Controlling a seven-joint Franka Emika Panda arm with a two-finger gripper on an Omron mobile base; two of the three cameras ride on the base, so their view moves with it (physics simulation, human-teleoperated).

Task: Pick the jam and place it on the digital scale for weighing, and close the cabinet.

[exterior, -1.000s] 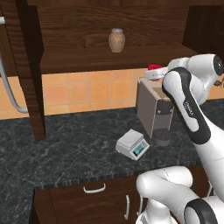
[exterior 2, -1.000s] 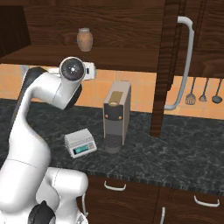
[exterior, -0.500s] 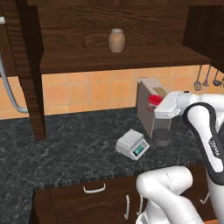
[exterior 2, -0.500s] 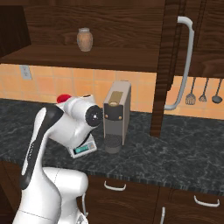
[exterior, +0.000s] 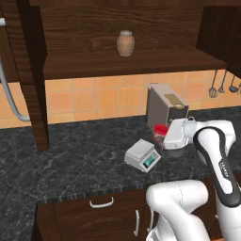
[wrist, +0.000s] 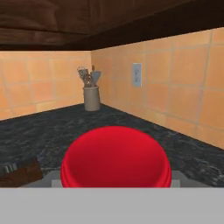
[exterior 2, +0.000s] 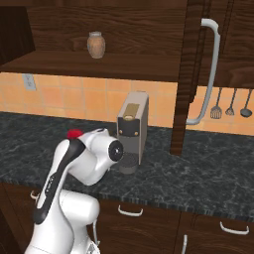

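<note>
Jam gripped in the fingers — just beside the digital scale.

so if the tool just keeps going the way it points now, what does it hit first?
Hedged: the tool, shut on the jam, points level along the counter. The hand view shows open air, then the utensil crock at the tiled wall; depth is unclear.

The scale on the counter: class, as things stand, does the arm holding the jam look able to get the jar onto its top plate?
Probably yes. The gripper holds the jam just right of the scale, slightly above it. The plate is bare and nothing stands between them; the coffee machine sits behind.
</note>
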